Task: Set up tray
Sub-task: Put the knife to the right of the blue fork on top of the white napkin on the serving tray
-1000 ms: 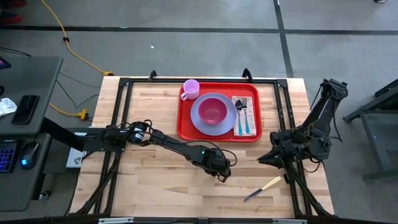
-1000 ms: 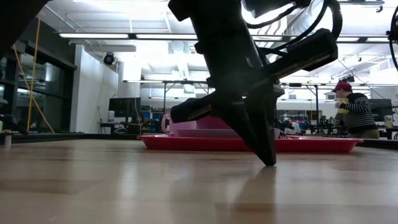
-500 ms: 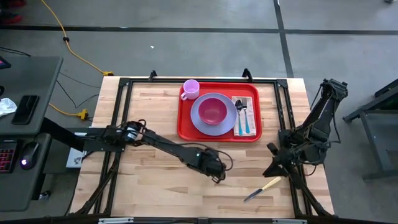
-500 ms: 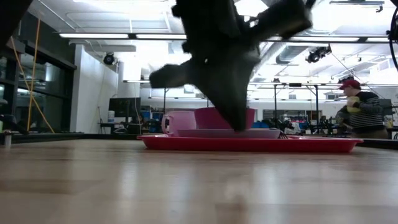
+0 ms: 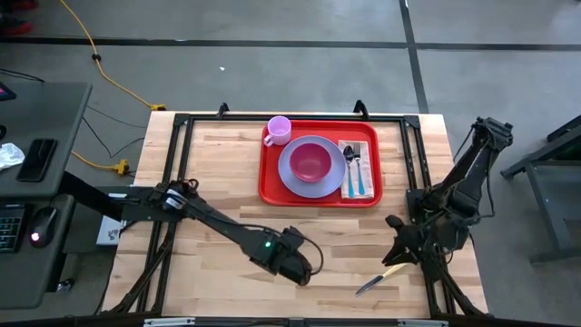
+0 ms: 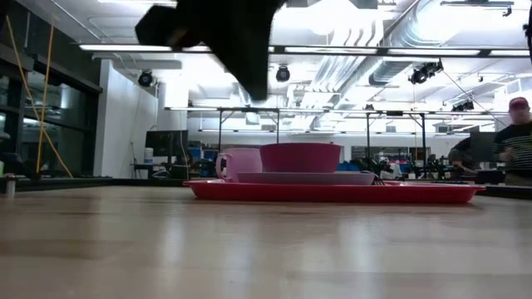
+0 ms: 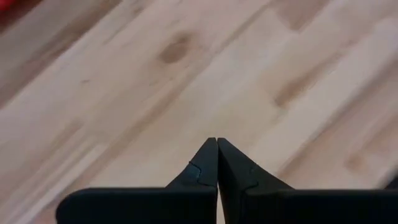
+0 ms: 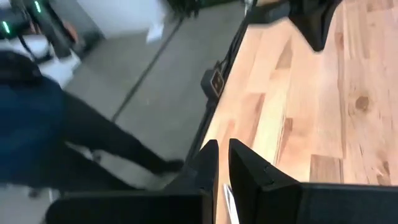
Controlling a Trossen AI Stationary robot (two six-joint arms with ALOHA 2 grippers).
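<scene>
The red tray (image 5: 272,186) (image 6: 332,192) lies at the far middle of the table. It carries a pink cup (image 5: 279,129), a purple plate (image 5: 289,173) with a pink bowl (image 5: 311,162), and a tan napkin (image 5: 368,171) under a spoon and fork. A knife (image 5: 382,276) with a pale handle lies on the wood near the near right edge. My right gripper (image 5: 392,255) (image 8: 223,155) hovers just beyond the knife's handle, its fingers a narrow gap apart. My left gripper (image 5: 304,271) (image 7: 217,149) is shut and empty, raised over bare wood left of the knife.
Bare wood stretches between the tray and the near edge. In the right wrist view the table's edge (image 8: 217,106) drops to the floor, where a person in dark clothes (image 8: 37,124) stands. More people (image 6: 515,141) show in the room behind.
My left gripper, still shut, has risen off the table and drawn back toward the near edge and a little to the left. My right gripper has moved toward the near edge and come down a little, still high above the table. The tray and its load have stayed put.
</scene>
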